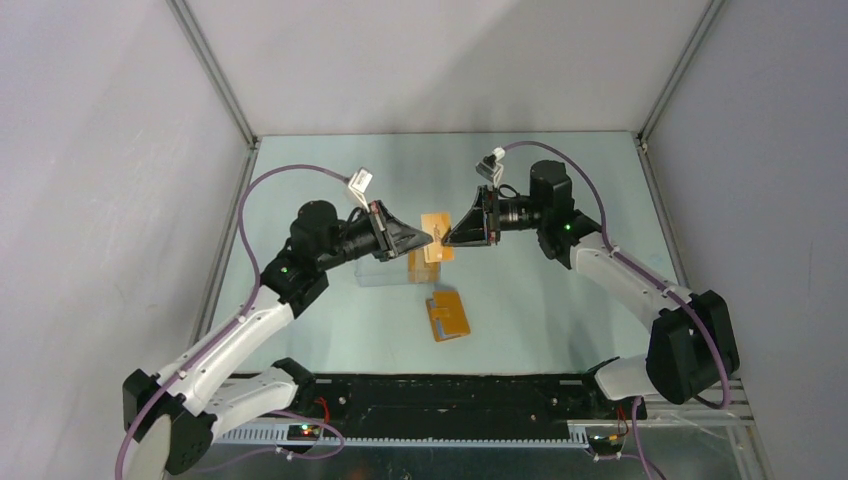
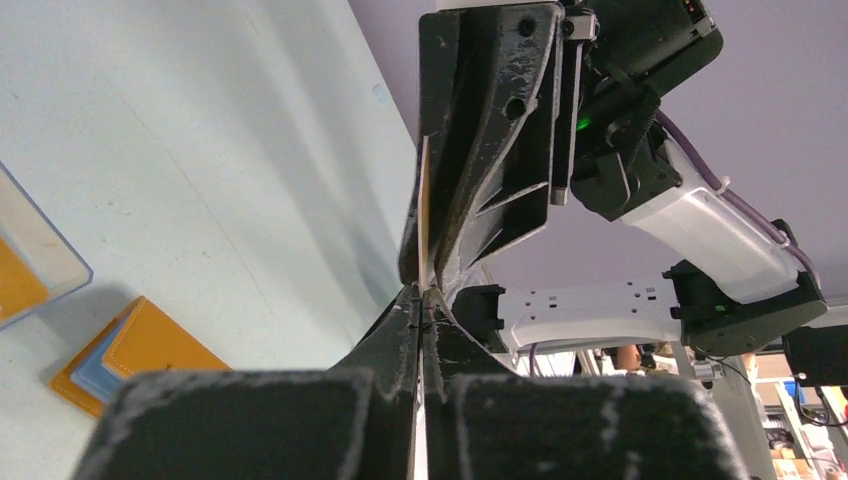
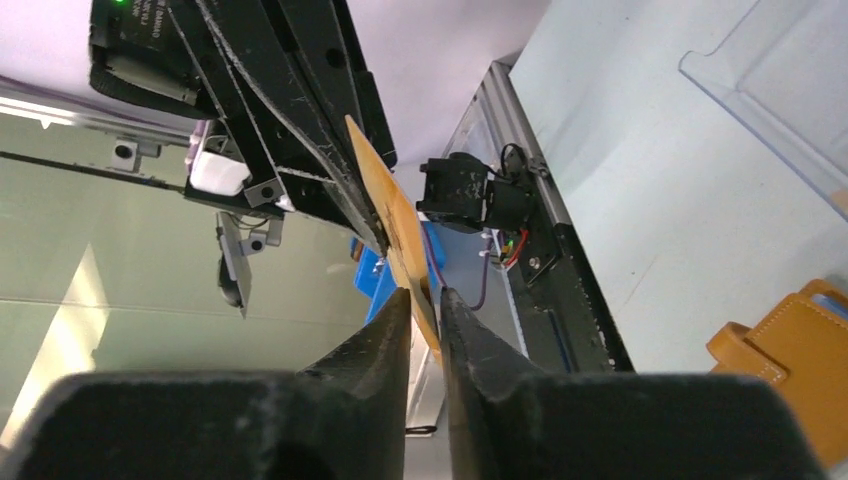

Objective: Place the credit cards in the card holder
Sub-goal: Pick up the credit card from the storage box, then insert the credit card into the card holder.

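Observation:
One credit card (image 1: 437, 228), thin and tan-orange, hangs above the table between the two grippers. My left gripper (image 1: 431, 239) is shut on one end of it; in the left wrist view the card's edge (image 2: 424, 220) rises from the pressed fingertips (image 2: 416, 300). My right gripper (image 3: 422, 295) straddles the card's (image 3: 395, 210) other end, its jaws a narrow gap apart, with a slit of light beside the card. The card holder (image 1: 448, 316), an orange wallet, lies on the table below and nearer the arm bases, also showing as the wallet (image 3: 790, 350) at lower right.
A clear plastic case (image 1: 385, 272) lies under the left gripper, with something tan-orange (image 1: 425, 267) at its right end. Grey walls close in the table on three sides. The black base rail (image 1: 440, 395) runs along the near edge.

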